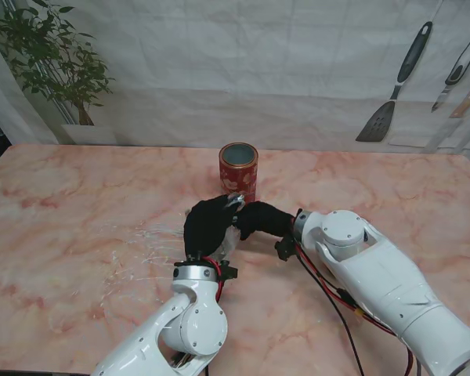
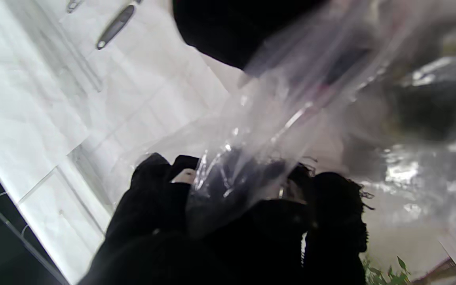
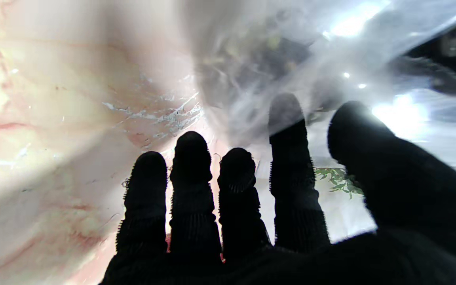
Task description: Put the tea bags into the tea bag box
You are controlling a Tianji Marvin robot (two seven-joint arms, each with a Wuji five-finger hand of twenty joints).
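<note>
Clear plastic tea bag pouch (image 2: pixel 275 130) is held in black-gloved left hand (image 1: pixel 207 223), just short of red cylindrical tea bag box (image 1: pixel 238 171) — insertion pending. Black-gloved right hand (image 1: pixel 260 219): fingers spread, pouch approx. touched, nothing gripped.

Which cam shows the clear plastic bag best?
Left wrist view: the clear plastic bag fills the frame, pinched by the left hand. Right wrist view shows it blurred beyond the right hand. The stand view has both hands hiding most of it.

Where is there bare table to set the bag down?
Bare marble lies right of the red tin and far left, beyond the plastic film. It is crowded where left hand and right hand meet before the tin.
</note>
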